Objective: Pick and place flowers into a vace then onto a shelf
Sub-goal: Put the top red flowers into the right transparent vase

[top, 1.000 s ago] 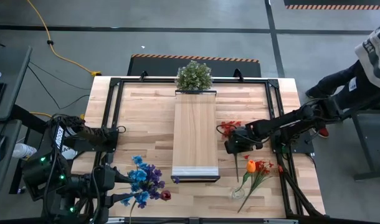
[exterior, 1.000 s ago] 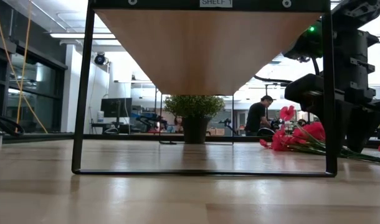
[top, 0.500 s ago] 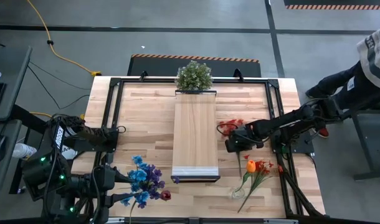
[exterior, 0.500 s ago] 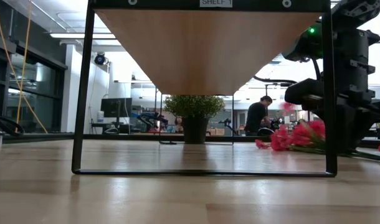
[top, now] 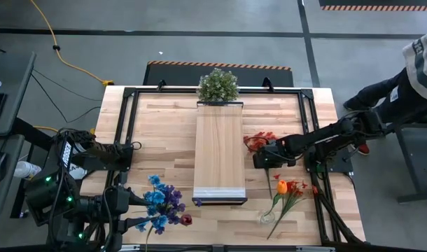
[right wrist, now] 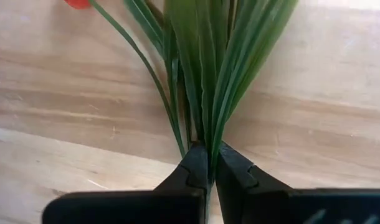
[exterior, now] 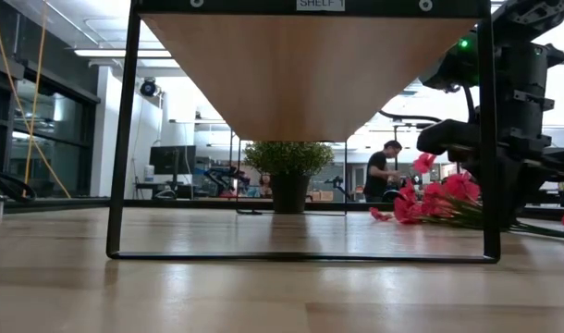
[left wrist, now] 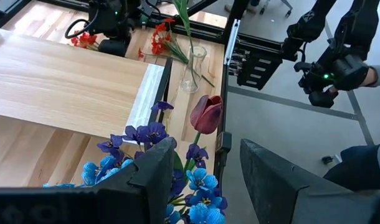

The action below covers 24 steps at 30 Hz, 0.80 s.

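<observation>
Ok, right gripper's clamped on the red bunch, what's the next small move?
Probably lift straight up. The right gripper is shut on the red flowers' stems, which lie on the table; the vase nearer the front edge is the likely destination.

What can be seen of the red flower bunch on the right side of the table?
The red flower bunch lies on the wooden tabletop to the right of the raised shelf. It has bright red blooms and long narrow green leaves and stems, artificial-looking. The right hand is shut on the stems, blooms pointing away from it toward the shelf. In the low view the blooms sit slightly above the tabletop.
</observation>
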Tool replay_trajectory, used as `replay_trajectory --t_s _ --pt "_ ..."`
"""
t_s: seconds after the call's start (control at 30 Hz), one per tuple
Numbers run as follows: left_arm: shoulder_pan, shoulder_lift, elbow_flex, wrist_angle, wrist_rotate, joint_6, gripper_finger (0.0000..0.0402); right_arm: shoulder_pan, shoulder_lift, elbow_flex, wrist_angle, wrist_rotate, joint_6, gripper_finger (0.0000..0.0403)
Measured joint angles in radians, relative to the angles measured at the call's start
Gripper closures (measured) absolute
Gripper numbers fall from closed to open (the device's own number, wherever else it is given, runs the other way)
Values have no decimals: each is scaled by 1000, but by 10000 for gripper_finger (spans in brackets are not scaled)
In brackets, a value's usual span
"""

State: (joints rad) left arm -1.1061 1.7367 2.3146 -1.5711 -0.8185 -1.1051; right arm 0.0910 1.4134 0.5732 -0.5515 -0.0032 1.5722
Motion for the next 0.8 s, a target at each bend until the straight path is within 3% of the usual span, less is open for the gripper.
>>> replay_trajectory --t_s 0.4,0.8 --pt "0 0 0 0 -1 0 186 -40 -211 -3 -81 91 22 400" --pt "0 0 0 0 -1 0 186 -111 -508 -2 -183 196 1 401"
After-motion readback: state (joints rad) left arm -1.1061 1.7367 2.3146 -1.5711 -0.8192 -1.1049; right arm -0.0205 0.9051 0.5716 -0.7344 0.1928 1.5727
